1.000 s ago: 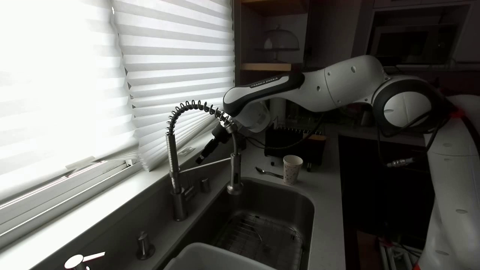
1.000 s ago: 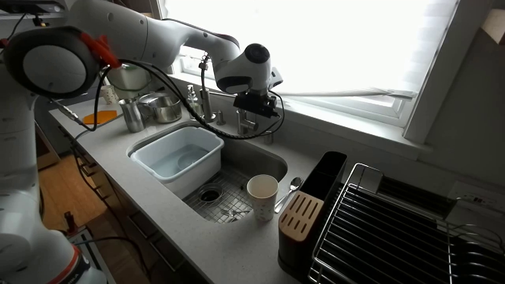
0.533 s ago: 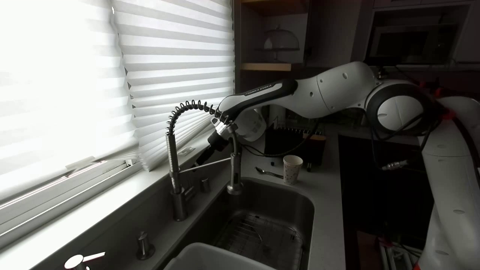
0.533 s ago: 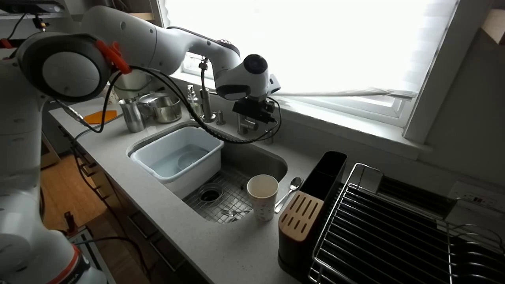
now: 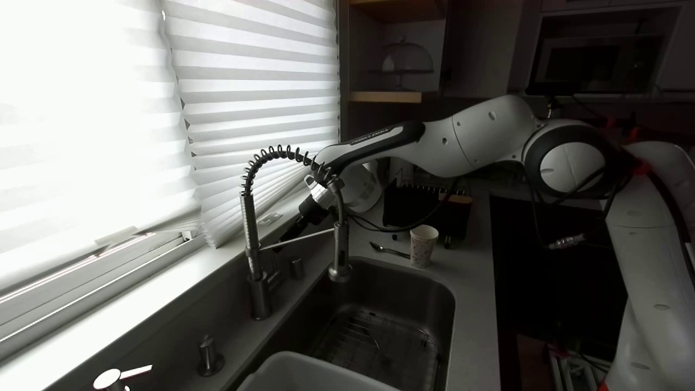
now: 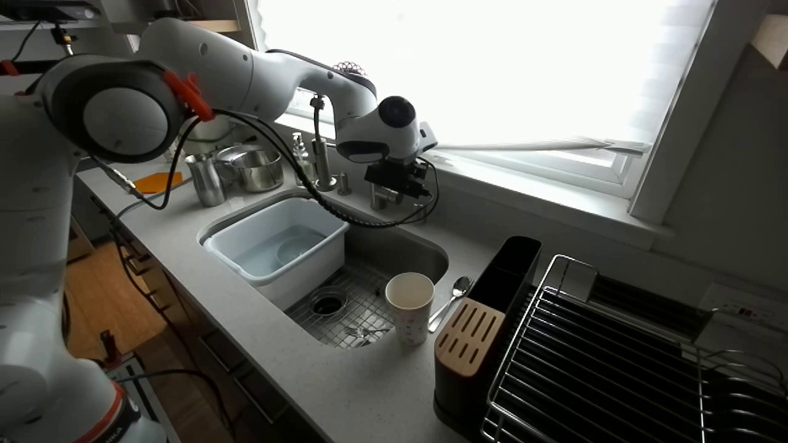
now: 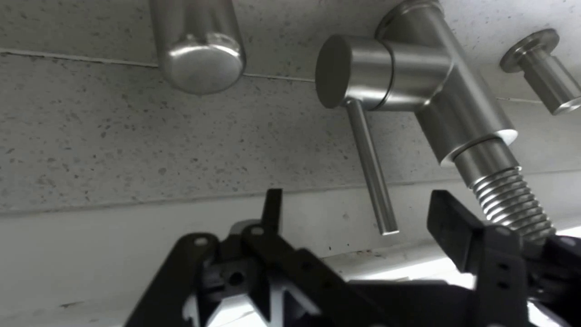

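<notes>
The faucet lever (image 7: 371, 168) is what my gripper (image 7: 356, 200) is nearest to: a slim, straight, brushed-metal rod with a bright cut end, coming off a short round knob (image 7: 336, 72) on the side of the faucet (image 7: 458, 100). In the wrist view it reaches down into the gap between my 2 black fingers (image 7: 271, 213), which stand wide apart with nothing gripped. I can't judge the depth between lever and fingers from here.

Only the wrist view gives me the lever plainly. In an exterior view I get the faucet's arched spring hose (image 5: 279, 153), its end lying across my wrist, and the spray head (image 5: 341, 252) hanging over the sink (image 5: 407, 290); the fingers there are too dark to read. A steel pot (image 6: 261, 172) and a steel pitcher (image 6: 207, 181) on the counter (image 6: 369, 387) show in an exterior view alone. The paper cup (image 6: 411, 307) stands upright near the sink in both exterior views.

Compared with 1.0 s ago, my arm (image 5: 467, 141) sits lower in both exterior views, and the gripper's dark end now meets the line of the faucet's thin bar (image 5: 298, 239), where it hung above it. The cup and the white tub (image 6: 314, 271) haven't moved.
</notes>
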Tool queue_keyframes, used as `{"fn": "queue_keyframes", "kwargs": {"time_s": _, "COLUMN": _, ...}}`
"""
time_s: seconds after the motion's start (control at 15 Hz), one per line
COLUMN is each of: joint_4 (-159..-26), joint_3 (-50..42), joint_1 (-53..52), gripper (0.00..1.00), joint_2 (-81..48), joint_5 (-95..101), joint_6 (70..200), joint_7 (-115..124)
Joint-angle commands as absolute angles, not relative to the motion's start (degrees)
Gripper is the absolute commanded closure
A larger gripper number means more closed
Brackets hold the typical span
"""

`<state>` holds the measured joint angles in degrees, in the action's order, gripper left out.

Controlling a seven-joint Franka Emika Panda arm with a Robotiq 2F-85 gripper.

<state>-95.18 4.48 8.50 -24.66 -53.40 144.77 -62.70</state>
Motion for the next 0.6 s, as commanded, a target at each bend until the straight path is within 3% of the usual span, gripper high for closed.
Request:
{"fn": "queue_keyframes", "kwargs": {"time_s": 0.0, "joint_4": -95.0, "joint_3": 5.8, "joint_1": 9.4, "gripper": 0.0, "joint_2": -25.6, "joint_5": -56.2, "joint_6": 145.8, "joint_7": -65.6}}
{"fn": "queue_keyframes", "kwargs": {"time_s": 0.2, "joint_4": -94.9, "joint_3": 6.0, "joint_1": 9.3, "gripper": 0.03, "joint_2": -26.1, "joint_5": -57.9, "joint_6": 146.4, "joint_7": -66.9}}
{"fn": "queue_keyframes", "kwargs": {"time_s": 0.27, "joint_4": -95.0, "joint_3": 5.9, "joint_1": 9.2, "gripper": 0.22, "joint_2": -26.2, "joint_5": -58.2, "joint_6": 146.6, "joint_7": -67.4}}
{"fn": "queue_keyframes", "kwargs": {"time_s": 0.4, "joint_4": -94.8, "joint_3": 5.8, "joint_1": 9.3, "gripper": 0.29, "joint_2": -26.4, "joint_5": -58.7, "joint_6": 146.7, "joint_7": -68.1}}
{"fn": "queue_keyframes", "kwargs": {"time_s": 0.47, "joint_4": -94.8, "joint_3": 5.8, "joint_1": 9.2, "gripper": 0.36, "joint_2": -26.4, "joint_5": -58.9, "joint_6": 147.2, "joint_7": -68.4}}
{"fn": "queue_keyframes", "kwargs": {"time_s": 0.53, "joint_4": -94.8, "joint_3": 5.8, "joint_1": 9.2, "gripper": 0.11, "joint_2": -26.5, "joint_5": -59.2, "joint_6": 147.3, "joint_7": -68.7}}
